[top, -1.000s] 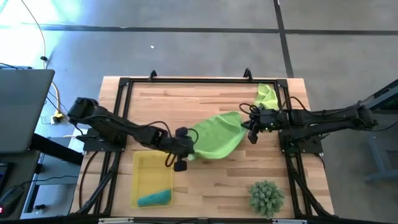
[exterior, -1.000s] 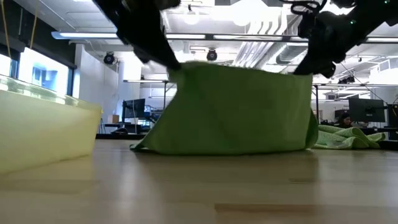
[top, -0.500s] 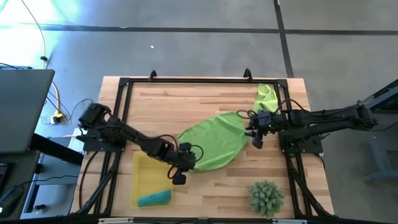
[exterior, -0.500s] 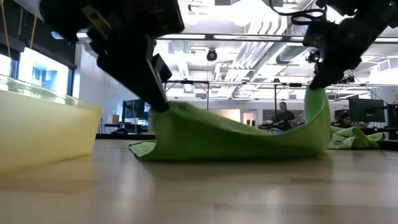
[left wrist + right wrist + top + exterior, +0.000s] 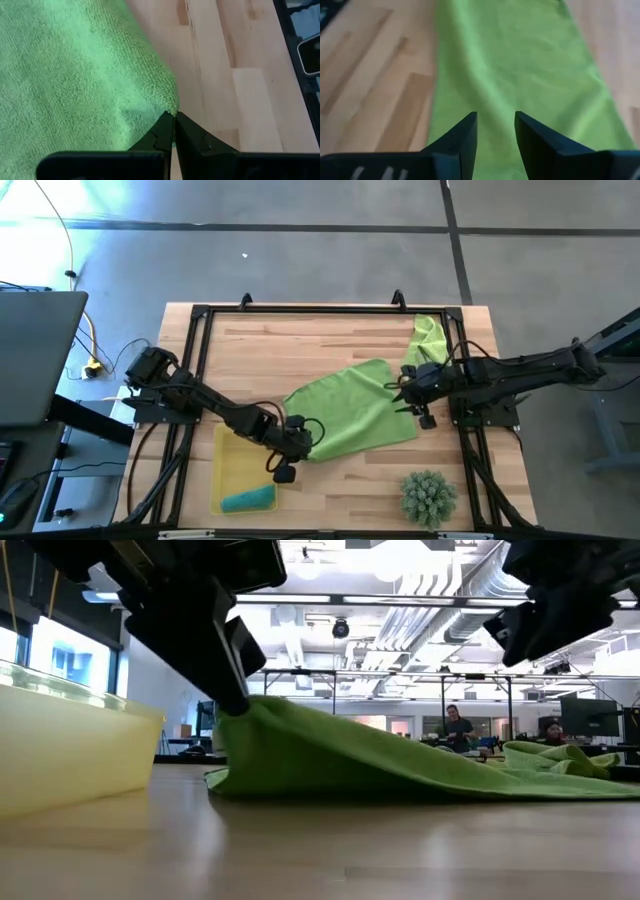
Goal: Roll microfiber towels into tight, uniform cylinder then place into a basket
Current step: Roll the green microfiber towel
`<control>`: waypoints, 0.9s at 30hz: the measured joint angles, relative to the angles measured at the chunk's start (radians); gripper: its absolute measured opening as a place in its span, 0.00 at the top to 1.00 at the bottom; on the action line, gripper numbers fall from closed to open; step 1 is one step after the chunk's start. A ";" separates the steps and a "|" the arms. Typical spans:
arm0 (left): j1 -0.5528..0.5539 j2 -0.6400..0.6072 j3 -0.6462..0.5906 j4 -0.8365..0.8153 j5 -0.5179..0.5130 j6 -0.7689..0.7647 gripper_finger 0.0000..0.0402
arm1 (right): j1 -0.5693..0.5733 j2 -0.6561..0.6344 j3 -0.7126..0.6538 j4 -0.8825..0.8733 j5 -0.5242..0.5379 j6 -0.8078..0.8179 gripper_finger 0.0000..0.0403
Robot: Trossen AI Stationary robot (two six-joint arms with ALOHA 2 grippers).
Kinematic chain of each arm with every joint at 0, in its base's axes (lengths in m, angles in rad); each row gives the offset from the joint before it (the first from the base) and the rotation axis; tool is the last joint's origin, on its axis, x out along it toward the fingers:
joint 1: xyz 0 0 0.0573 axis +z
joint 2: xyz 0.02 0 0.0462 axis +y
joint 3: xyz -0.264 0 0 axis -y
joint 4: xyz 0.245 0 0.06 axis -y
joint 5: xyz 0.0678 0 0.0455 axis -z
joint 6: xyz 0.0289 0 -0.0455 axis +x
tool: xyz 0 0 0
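A lime green microfiber towel (image 5: 355, 412) lies spread across the middle of the table, and only its near left corner is raised. My left gripper (image 5: 290, 452) is shut on that corner, next to the basket (image 5: 232, 442). My right gripper (image 5: 415, 402) hangs open above the towel's right edge (image 5: 600, 790), with nothing between its fingers (image 5: 470, 127). The yellow basket holds a rolled teal towel (image 5: 248, 498). A second green towel (image 5: 430, 335) lies crumpled at the far right. My left gripper pinches the green towel's near left corner (image 5: 170, 107) between its two shut fingertips. The fingers come slanting down from the table's left side. The corner (image 5: 250, 712) is held a little above the wood, and the cloth slopes down from it onto the table.
A spiky green ball-shaped plant (image 5: 428, 496) stands at the near right. A black frame (image 5: 320, 310) runs around the table's edges. Bare wood lies between the towel and the table's far edge. People show in the room beyond the table in the low view.
My right gripper has opened and let go of the towel's right corner, then drifted toward the near edge. My left gripper has gone down and toward the near edge with its corner. The towel, which hung between both grippers, has dropped and spread flat.
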 joint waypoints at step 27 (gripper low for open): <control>0.000 0.000 0.000 -0.114 -0.001 -0.165 0.99 | 0.261 0.419 -0.013 -0.032 -0.092 0.143 0.71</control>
